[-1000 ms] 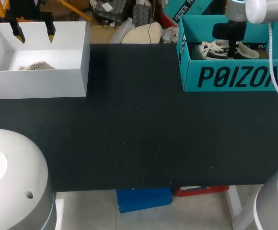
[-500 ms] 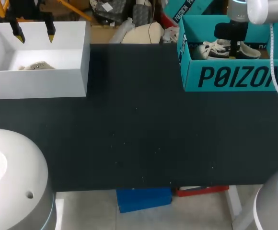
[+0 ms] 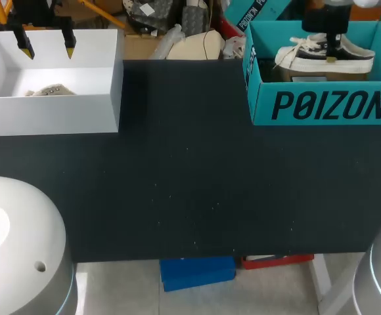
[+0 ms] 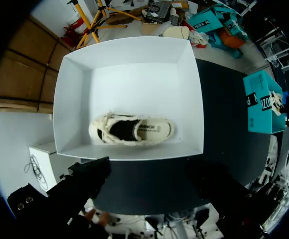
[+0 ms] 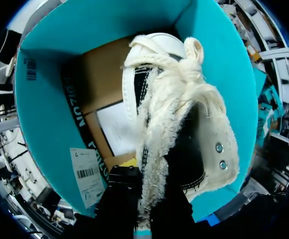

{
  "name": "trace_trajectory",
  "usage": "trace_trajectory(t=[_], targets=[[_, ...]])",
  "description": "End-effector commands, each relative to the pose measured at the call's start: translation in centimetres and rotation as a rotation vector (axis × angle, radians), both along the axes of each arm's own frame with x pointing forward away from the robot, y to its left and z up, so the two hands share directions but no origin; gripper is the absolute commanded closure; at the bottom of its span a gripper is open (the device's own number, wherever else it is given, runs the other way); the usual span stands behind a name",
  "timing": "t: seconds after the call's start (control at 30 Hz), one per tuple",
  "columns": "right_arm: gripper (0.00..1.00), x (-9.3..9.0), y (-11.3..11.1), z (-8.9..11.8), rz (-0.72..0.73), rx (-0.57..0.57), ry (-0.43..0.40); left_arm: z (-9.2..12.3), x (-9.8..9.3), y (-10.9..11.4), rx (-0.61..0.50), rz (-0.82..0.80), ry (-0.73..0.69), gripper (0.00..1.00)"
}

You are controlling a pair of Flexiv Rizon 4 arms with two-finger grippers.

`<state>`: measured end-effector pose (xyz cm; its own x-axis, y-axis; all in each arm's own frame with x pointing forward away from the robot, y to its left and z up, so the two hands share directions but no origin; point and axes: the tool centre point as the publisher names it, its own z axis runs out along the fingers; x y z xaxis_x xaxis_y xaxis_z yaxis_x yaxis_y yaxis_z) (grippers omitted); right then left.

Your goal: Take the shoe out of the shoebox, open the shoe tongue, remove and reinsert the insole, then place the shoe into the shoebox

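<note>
1. The shoe [image 3: 325,56] hung in my right arm's fingers [image 3: 332,47] over the open top of the teal shoebox [image 3: 322,105]. Its white sole sat about level with the box's rim and a loose lace trailed off one end.
2. From the right wrist camera, the two dark fingers [image 5: 124,194] were closed on the shoe [image 5: 184,114], one on each side of its frayed cream upper. The white toe cap pointed away from them, towards the far wall of the shoebox [image 5: 50,99].
3. Below the shoe I could see the inside of the shoebox: a brown cardboard liner [image 5: 104,74], a white sheet of paper [image 5: 115,130] and a barcode label [image 5: 87,172] on the near wall.
4. The shoebox stood at the far right corner of the black table [image 3: 190,184].
5. At the far left corner stood a white box [image 3: 52,111], also open at the top, well apart from the shoebox.
6. A second, cream shoe [image 4: 132,130] lay sole down on the floor of the white box, close to the near wall.
7. My left arm's fingers [image 3: 46,44] hung above the white box's far side, spread apart and holding nothing. Neither yellow tip touched the box or the cream shoe.
8. The stretch of table between the two boxes was dark and matt, with a few pale specks on it.
</note>
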<state>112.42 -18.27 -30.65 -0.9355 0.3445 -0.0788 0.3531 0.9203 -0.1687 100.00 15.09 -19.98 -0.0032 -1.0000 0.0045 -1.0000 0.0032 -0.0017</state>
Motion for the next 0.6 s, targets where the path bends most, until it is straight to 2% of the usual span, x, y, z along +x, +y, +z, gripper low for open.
trace_trajectory(t=[0.03, 0.23, 0.37, 0.5, 0.6], targets=[[1.00, -5.2, 2.4, 10.4, 0.004, -0.070, -0.132, 0.0, 0.0, 0.0, 0.002, 0.001, 0.001, 0.00], [1.00, -8.6, 5.0, 17.6, 0.022, -0.144, -0.219, 0.0, 0.0, 0.0, 0.002, 0.001, 0.001, 0.00], [1.00, -10.9, 7.8, 22.2, 0.058, -0.176, -0.305, 0.0, 0.0, 0.0, 0.002, 0.001, 0.001, 0.00], [1.00, -13.4, 11.4, 25.1, 0.107, -0.162, -0.384, 0.0, 0.0, 0.0, 0.002, 0.001, 0.001, 0.00], [1.00, -15.3, 15.0, 26.1, 0.169, -0.108, -0.424, 0.0, 0.0, 0.0, 0.002, 0.001, 0.001, 0.00]])
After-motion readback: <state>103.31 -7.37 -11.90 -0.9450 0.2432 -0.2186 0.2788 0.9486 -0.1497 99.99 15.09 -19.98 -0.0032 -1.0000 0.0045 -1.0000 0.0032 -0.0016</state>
